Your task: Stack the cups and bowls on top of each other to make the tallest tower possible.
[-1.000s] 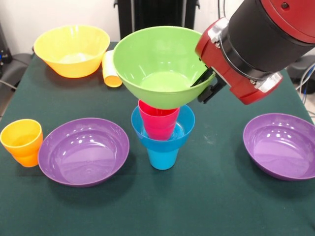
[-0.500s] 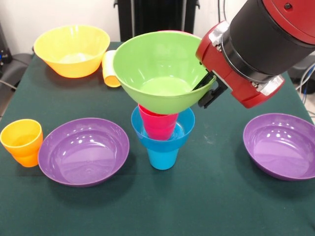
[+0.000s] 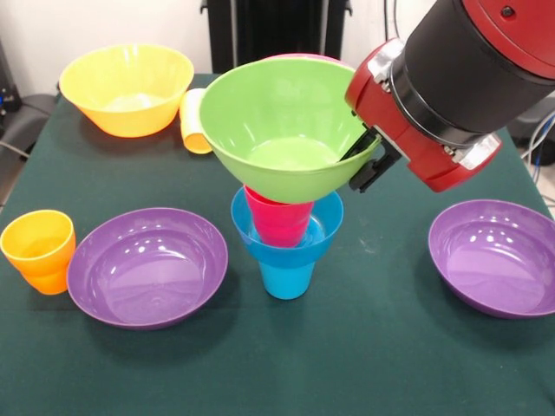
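- Bowls nearest the camera are sitting empty: one purple bowl (image 3: 147, 267) at the front left and a second purple bowl (image 3: 496, 257) at the front right, well apart, with the tower (image 3: 286, 208) standing between them.
- Beside the left purple bowl, an orange cup (image 3: 39, 250) is standing upright, seemingly on a second orange piece, with nothing showing inside.
- At the middle, a blue cup (image 3: 287, 279) is carrying a small blue bowl (image 3: 323, 227), which is holding a red cup (image 3: 279, 218).
- Over that red cup a green bowl (image 3: 282, 130) is being held, tilted and empty; the step looks like placing it.
- Pinching the green bowl's rim on the picture's right, the gripper (image 3: 368, 156) is closed on it; letting go probably calls for levelling the bowl first, or it may slide off.
- Farther back, a yellow cup (image 3: 195, 121) is lying on its side, just beside an empty orange-yellow bowl (image 3: 127, 88).
- Behind the green bowl, a pink rim (image 3: 299, 57) is barely peeking out.
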